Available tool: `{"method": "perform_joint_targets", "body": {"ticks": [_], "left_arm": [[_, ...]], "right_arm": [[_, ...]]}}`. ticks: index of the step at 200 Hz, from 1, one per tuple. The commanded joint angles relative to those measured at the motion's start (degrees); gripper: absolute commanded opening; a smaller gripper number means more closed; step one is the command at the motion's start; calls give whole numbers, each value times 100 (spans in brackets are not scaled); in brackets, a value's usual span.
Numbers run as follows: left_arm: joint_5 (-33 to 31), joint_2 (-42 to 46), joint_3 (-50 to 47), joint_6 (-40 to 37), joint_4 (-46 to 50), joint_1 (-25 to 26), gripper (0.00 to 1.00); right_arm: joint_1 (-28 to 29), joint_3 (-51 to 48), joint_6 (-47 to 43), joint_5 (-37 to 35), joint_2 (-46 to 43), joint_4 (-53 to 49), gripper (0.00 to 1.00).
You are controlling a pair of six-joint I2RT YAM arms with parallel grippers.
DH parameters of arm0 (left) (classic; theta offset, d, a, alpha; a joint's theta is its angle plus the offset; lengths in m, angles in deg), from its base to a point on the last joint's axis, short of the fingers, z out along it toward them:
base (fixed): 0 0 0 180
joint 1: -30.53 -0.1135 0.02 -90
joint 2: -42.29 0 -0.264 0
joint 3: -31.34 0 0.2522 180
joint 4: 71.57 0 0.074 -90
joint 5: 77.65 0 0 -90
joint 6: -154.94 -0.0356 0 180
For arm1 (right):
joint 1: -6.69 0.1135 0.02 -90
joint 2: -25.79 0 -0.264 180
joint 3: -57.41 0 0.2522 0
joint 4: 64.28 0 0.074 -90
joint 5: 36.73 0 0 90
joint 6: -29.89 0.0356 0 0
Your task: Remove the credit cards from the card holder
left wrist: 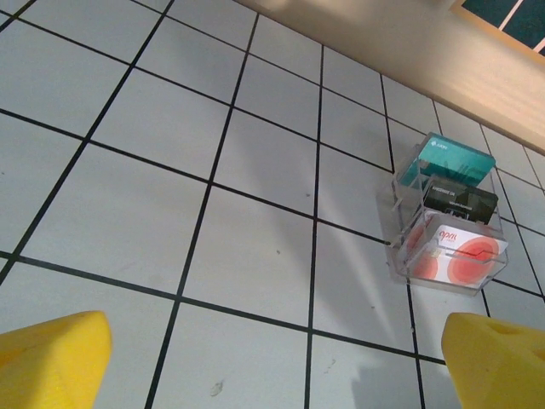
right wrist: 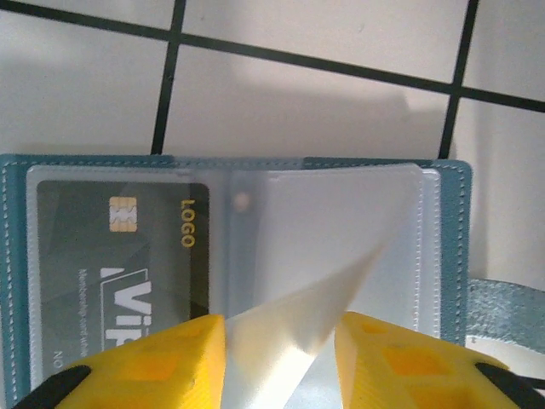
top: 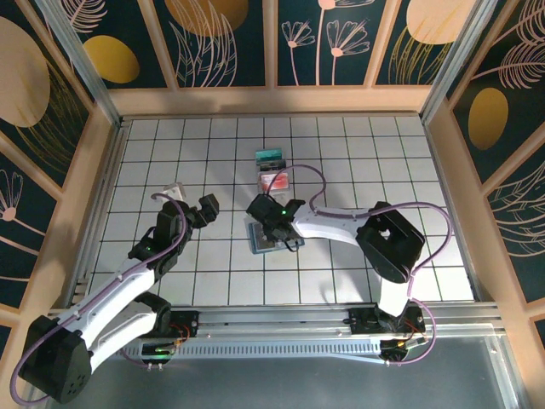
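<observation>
Squarely above your white tiled table with black grid lines (top: 358, 256), your right gripper (right wrist: 281, 366) hangs low over the slate-blue folding card holder (right wrist: 461, 256), which lies open near the table's middle. Your left gripper (left wrist: 272, 371) hovers off to the left over bare tiles, its yellow fingers (left wrist: 51, 358) spread wide. Your right pincer stands narrowed, and a translucent plastic sleeve leaf (right wrist: 298, 307) curls up between its yellow pads (right wrist: 145, 362). The leaf is not pinched yet. A dark grey card marked LOGO (right wrist: 119, 247) sits in the holder's left sleeve. Just beyond the holder, a clear plastic stand (left wrist: 398, 204) carries a teal card (left wrist: 447, 160), a black card (left wrist: 460, 200) and a whitish-pink card with red circles (left wrist: 460, 251).
</observation>
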Motion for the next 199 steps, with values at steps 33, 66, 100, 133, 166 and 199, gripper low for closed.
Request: {"method": "perform_joint_targets", "body": {"ticks": [33, 66, 100, 133, 166, 199], "left_arm": [[-108, -358, 412, -501, 172, 334, 99], [-626, -872, 600, -435, 320, 1031, 99], [-979, -1347, 711, -217, 428, 1570, 99], [-1299, -1794, 930, -125, 649, 2058, 99], [-1645, -2309, 1169, 52, 935, 2580, 99], [-1672, -2688, 1289, 344, 1103, 2827, 99]], "right_arm": [[-319, -321, 223, -152, -363, -86, 34], [-479, -592, 275, -23, -526, 61, 34], [-627, -820, 380, 54, -758, 60, 33], [-792, -1031, 477, 86, -1103, 28, 33], [-1015, -1220, 558, 73, -1520, -1, 33], [-1222, -1281, 584, 110, -2029, 66, 32]]}}
